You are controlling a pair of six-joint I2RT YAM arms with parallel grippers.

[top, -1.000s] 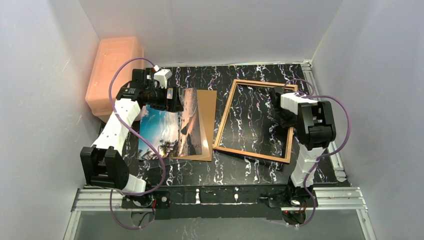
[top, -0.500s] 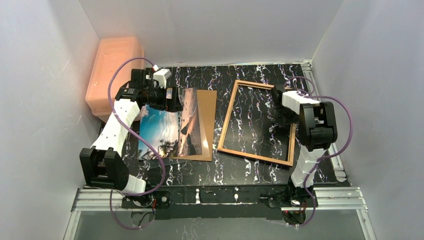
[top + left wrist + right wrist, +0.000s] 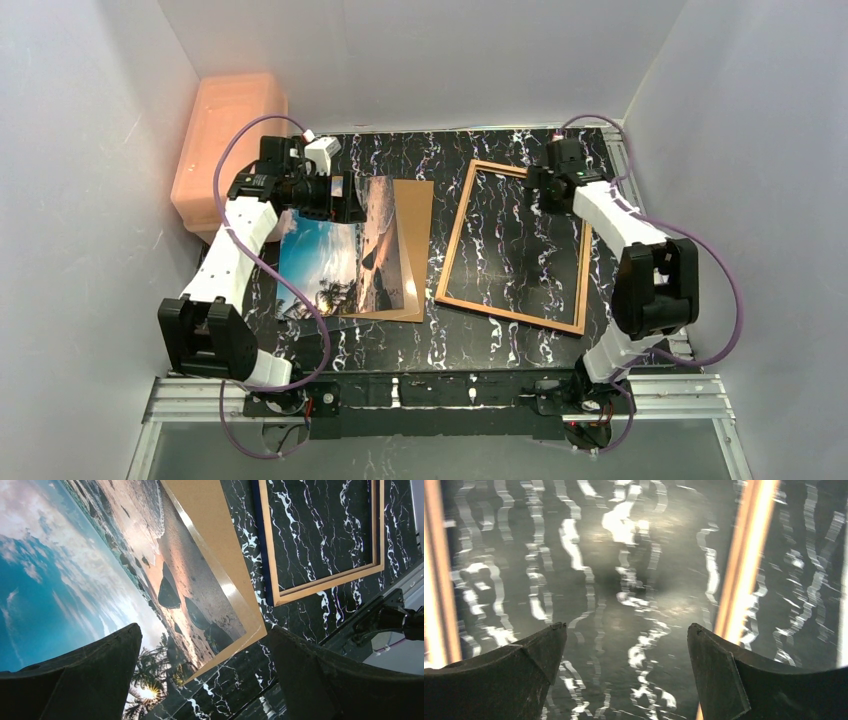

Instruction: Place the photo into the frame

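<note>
Photo (image 3: 345, 255): lies flat on the left half of the table, picture side up. It shows blue sky, clouds, palms and sand. It is not in the frame.
Photo from the left wrist (image 3: 100, 570): fills most of the view, and its shiny edge lies on the brown board.
Board (image 3: 415, 215): plain and brown, flat under the photo. A strip of it sticks out on the right side, toward the frame.
Frame (image 3: 454, 230): lies flat on the right half of the table, turned a bit. Its wood-brown side is up. The black table shows through the middle.
Frame from the left wrist (image 3: 327, 582): a thin blue edge shows along its outer side. A thin strip of table lies between it and the board.
Left gripper (image 3: 345, 200): over the far end of the photo. Its fingers are wide apart with nothing between them.
Left gripper in its own view (image 3: 202, 630): both dark fingers hang above the photo and do not touch it.
Right gripper (image 3: 543, 190): over the far end of the frame, inside the wood edges.
Right gripper in its own view (image 3: 625, 627): fingers wide apart, holding nothing. The picture is blurry, and one frame bar (image 3: 749, 560) glows orange.
Table (image 3: 400, 150): black with white marks.
Box (image 3: 225, 140): pale orange, at the far left, beside the table.
</note>
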